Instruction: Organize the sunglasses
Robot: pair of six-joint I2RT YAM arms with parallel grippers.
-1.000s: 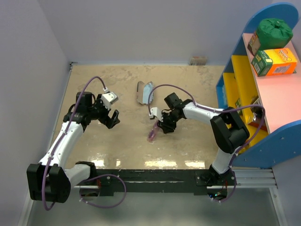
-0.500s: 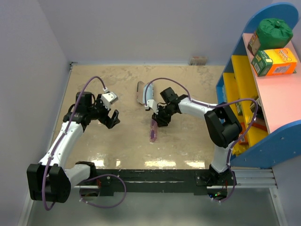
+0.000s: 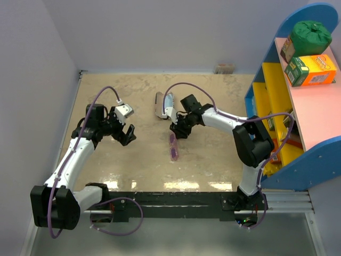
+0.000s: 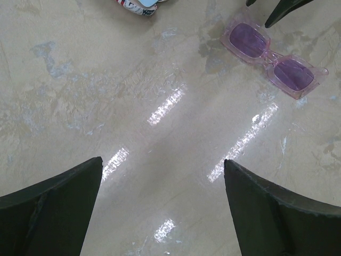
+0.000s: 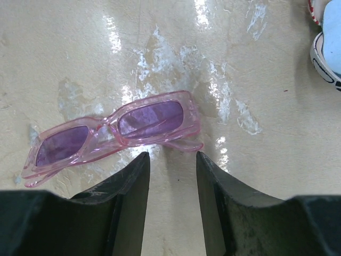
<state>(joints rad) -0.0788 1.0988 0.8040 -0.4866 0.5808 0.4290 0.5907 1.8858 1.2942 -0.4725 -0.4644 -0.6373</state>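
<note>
The sunglasses lie flat on the table near its middle, pink translucent frame with purple-tinted lenses, arms folded. In the right wrist view the sunglasses rest just beyond my right gripper, whose jaws stand apart with only bare table between them. From above, the right gripper hovers between the sunglasses and the case. My left gripper is wide open over the left part of the table, holding nothing. Its wrist view shows the left gripper and, far off, the sunglasses.
An open flag-print case with a light blue cloth in it lies behind the sunglasses. A blue and yellow shelf stands at the right, with a green bag and an orange box on top.
The right gripper has moved back and left toward the case, its jaws widening a little. The sunglasses, earlier tilted at its tips, now lie flat on the table. The left arm is still.
</note>
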